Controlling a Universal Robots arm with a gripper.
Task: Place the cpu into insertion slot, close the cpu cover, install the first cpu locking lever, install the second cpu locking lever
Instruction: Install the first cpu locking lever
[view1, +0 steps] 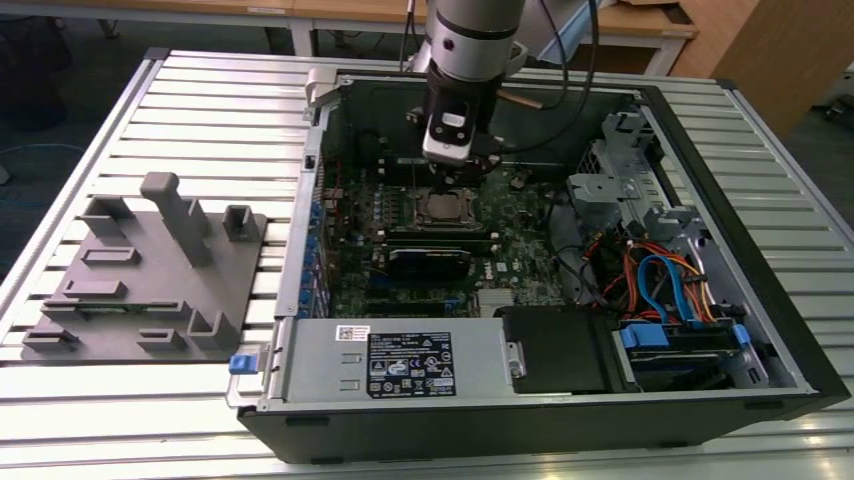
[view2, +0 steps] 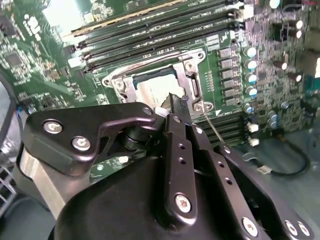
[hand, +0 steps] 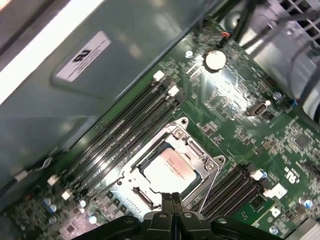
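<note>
- One grey fixture tray with moulded pegs lies at the exterior view's left, well apart from the work.
- Just beside it on the exterior view's right stands an open computer case, with a silver power supply along its near edge.
- Near the middle of the case, the cpu sits flat in the insertion slot, its pale metal top facing up.
- The cpu cover, a thin silver frame, appears to lie down around the chip, between rows of long black memory slots.
- Directly above the socket's edge hangs the gripper. Its two black fingers are pressed together with nothing visible between them.
- Close by the fingertips, a thin wire locking lever slants away from the socket corner.
- My judgement on handling: the chip is light, stiff and fragile, best taken by its edges. The cover is springy sheet metal. The lever is slim, slippery and sprung, best caught near its free end.
- Toward the exterior view's right, blue and orange cables bunch beside a drive bay.
</note>
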